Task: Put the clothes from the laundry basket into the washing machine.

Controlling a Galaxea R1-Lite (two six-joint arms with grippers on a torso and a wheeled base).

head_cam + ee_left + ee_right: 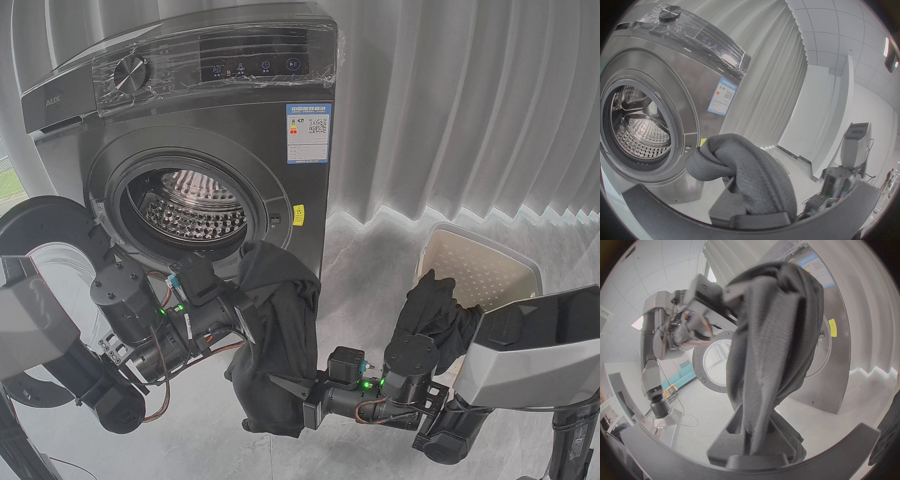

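dark grey garment, knit, hanging before washing machine | right gripper clamped onto it | left gripper cloth-draped, closed on garment's top | head view: laundry basket holding second dark cloth

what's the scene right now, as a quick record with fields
washer: door open, drum shows no clothes
garment: dark, hanging in front of the washer
left pincer: shut on garment's top
right pincer: shut on garment's lower part
basket: on floor, right of washer
second garment: dark, at basket's near rim
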